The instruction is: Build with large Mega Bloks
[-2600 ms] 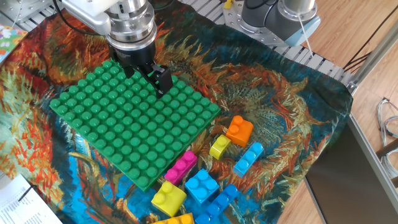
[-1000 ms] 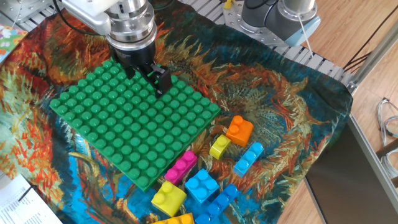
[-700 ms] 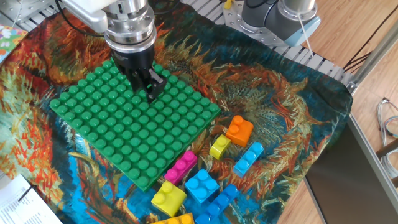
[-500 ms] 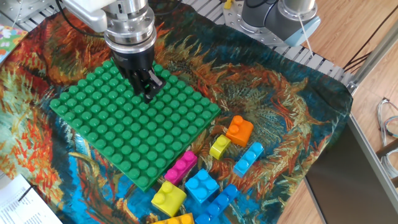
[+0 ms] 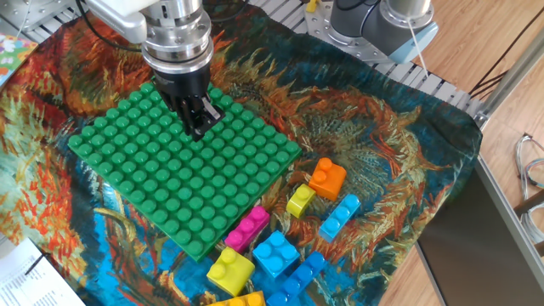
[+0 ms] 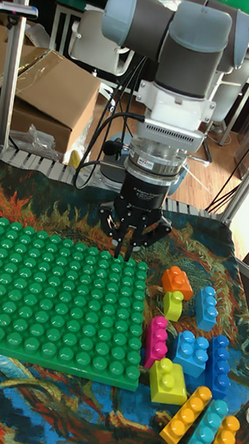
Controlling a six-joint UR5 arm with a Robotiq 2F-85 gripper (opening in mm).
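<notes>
Crowding the near corner of the painted cloth (image 5: 399, 161), loose bricks lie in a cluster: long orange, yellow and light blue pieces nearest in the tall view, then a yellow brick (image 5: 230, 269) and a blue brick (image 5: 275, 252). The magenta brick (image 5: 247, 228) lies oblong, touching or just beside the near right edge of the green baseplate (image 5: 161, 183); which one cannot be told. Farther right, a small yellow-green brick (image 5: 300, 201), an orange brick (image 5: 327, 178) and a light blue brick (image 5: 340, 216) sit apart from the plate on open cloth. The baseplate's studs carry no brick. Over its far edge hangs the gripper (image 5: 197, 125), fingers drawn narrowly together, holding nothing, tips well above the studs. Bare cloth stretches beyond to the right.
</notes>
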